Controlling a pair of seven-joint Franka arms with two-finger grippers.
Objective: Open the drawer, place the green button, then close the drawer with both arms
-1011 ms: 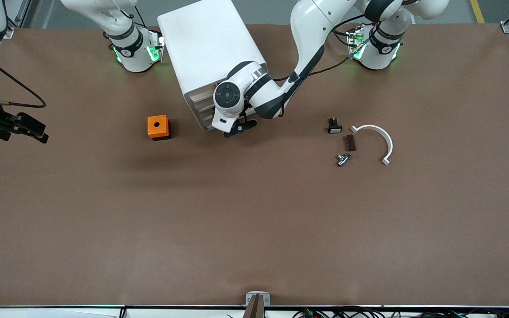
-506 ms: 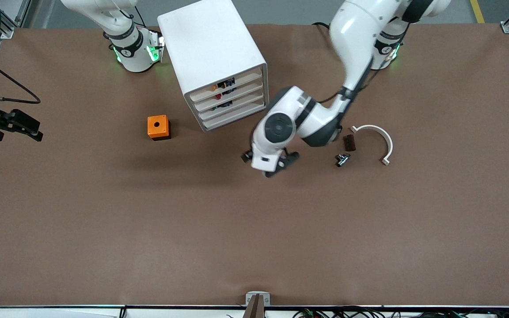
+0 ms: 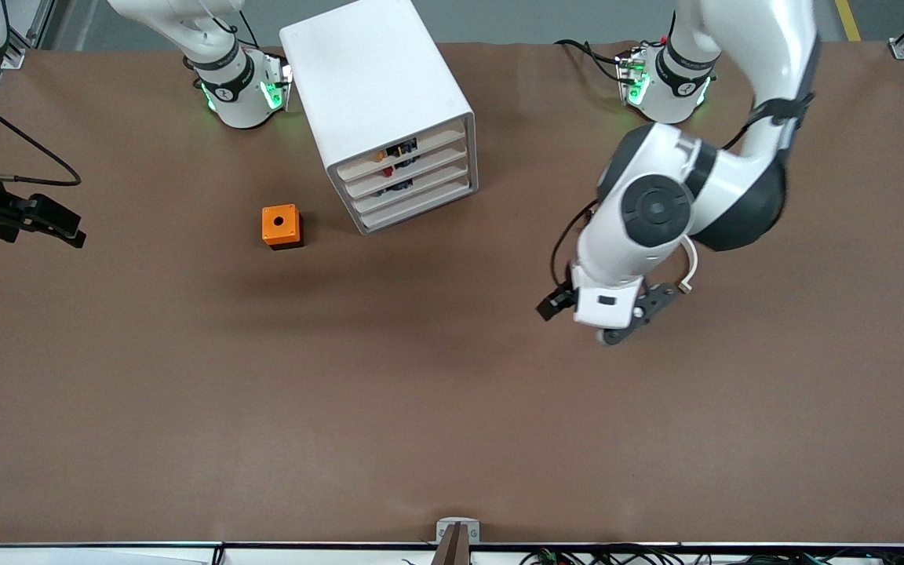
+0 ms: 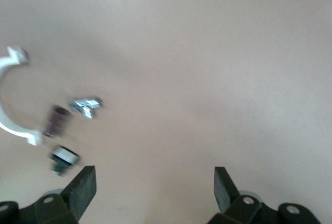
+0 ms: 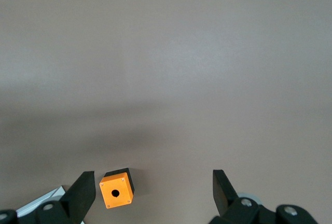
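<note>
Both end effectors gape empty; the left end effector (image 3: 598, 318) has swung from the cabinet (image 3: 380, 110) to over bare table beside the small parts.

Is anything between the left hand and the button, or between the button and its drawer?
Nothing visible blocks the open left hand, over bare table beside the button; a black switch and brown block lie close by it. The shut drawer front bars the way in. The right hand waits open at its arm's table end.
</note>
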